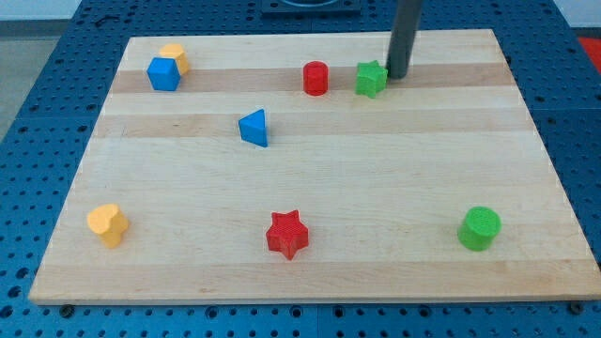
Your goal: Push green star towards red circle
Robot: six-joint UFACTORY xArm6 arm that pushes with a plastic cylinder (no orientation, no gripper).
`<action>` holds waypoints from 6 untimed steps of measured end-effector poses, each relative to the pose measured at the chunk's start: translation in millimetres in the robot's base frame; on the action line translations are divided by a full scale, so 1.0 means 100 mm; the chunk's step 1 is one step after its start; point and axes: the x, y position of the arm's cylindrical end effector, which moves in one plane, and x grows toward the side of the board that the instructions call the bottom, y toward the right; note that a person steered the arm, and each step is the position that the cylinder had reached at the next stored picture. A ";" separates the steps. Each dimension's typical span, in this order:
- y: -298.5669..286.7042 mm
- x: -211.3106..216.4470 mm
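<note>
The green star (371,79) lies near the view's top, right of centre. The red circle (315,78) stands just to its left, a small gap between them. My tip (396,75) rests on the board right beside the green star's right side, touching it or nearly so. The rod rises straight up out of the view's top.
A blue cube (163,73) and a yellow block (175,57) sit together at the top left. A blue triangle (254,128) lies left of centre. A yellow heart (108,224), a red star (287,234) and a green circle (480,228) line the bottom. The wooden board (310,169) ends just above my tip.
</note>
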 end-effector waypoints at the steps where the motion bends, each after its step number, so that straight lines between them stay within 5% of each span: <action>1: 0.06 0.13; 6: -0.44 0.11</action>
